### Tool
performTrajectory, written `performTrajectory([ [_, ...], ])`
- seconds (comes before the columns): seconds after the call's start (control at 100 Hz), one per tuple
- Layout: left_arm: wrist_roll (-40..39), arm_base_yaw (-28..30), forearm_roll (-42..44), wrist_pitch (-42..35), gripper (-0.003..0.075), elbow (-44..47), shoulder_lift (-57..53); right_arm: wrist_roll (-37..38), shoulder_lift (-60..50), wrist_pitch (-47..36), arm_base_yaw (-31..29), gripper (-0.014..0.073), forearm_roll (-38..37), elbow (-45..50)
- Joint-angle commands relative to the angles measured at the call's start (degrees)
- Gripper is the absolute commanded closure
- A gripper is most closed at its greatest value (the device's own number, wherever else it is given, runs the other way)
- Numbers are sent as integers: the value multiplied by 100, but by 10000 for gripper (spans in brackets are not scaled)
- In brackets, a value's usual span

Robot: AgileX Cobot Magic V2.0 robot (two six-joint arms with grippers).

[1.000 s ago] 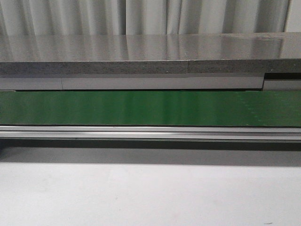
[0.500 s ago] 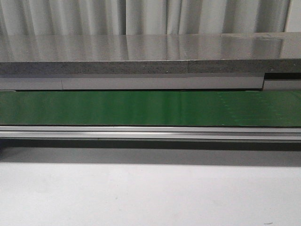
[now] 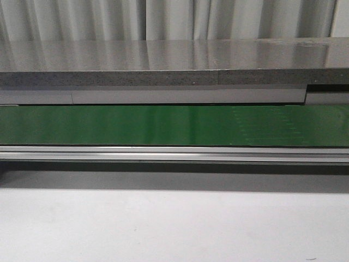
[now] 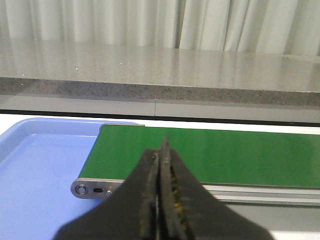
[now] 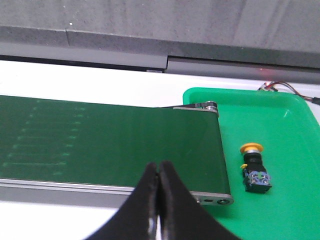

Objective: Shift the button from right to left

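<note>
The button (image 5: pixel 254 170), with a yellow cap on a black body, lies on its side in the green tray (image 5: pixel 285 115) past the right end of the green conveyor belt (image 5: pixel 110 135). My right gripper (image 5: pixel 158 167) is shut and empty over the belt's near rail, well apart from the button. My left gripper (image 4: pixel 162 150) is shut and empty above the belt's left end (image 4: pixel 200 155), beside a blue tray (image 4: pixel 40 165). The front view shows only the belt (image 3: pixel 174 125); no gripper or button shows there.
A grey stone-like shelf (image 3: pixel 163 65) runs behind the belt, with pale curtains behind it. A white table surface (image 3: pixel 174 229) lies in front of the belt's aluminium rail (image 3: pixel 174 154). Thin wires (image 5: pixel 287 87) sit at the green tray's far corner.
Faint pale marks on the belt's right part have shifted leftward in the front view. Nothing else has visibly changed.
</note>
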Motion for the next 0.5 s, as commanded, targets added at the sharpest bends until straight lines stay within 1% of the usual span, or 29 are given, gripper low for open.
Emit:
performTrajectory([
  [0.0,-43,0,-50,-412,741,258,-182,194,451,-217,-132,659,-193,-433],
  [0.21,-43,0,-50,-412,741,258,-182,187,1289,175,-859,659,-424,-934],
  [0.49,-43,0,-50,-412,741,258,-182,86,2241,718,-1741,659,-437,-1479],
])
